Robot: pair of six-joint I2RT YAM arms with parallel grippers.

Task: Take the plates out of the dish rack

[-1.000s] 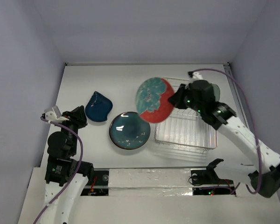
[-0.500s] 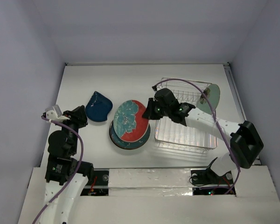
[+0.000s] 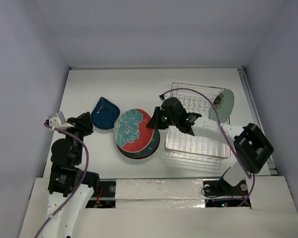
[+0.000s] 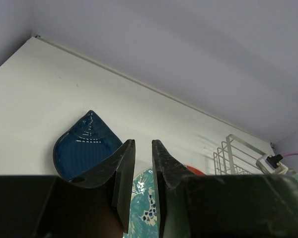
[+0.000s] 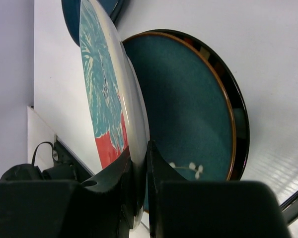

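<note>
My right gripper (image 3: 153, 123) is shut on the rim of a plate with a teal floral and red face (image 3: 133, 130). The plate is tilted just above the glossy teal plate (image 3: 150, 148) lying on the table. In the right wrist view, the held plate (image 5: 102, 84) stands edge-on between my fingers (image 5: 140, 151), with the teal plate (image 5: 188, 109) under it. A pale green plate (image 3: 225, 103) stands at the far right end of the silver wire dish rack (image 3: 196, 141). The dark blue wavy-edged plate (image 3: 104, 113) lies flat at the left. My left gripper (image 3: 86, 119) is slightly open and holds nothing (image 4: 143, 145).
The left wrist view shows the dark blue plate (image 4: 82, 148) and the rack's corner (image 4: 233, 153) ahead. Grey walls close in the white table (image 3: 139, 84) on three sides. A purple cable (image 3: 208, 99) loops over the rack.
My right gripper carried the floral plate from beside the rack leftward and down. It now lies flatter, right over the teal plate. The left arm has not moved.
</note>
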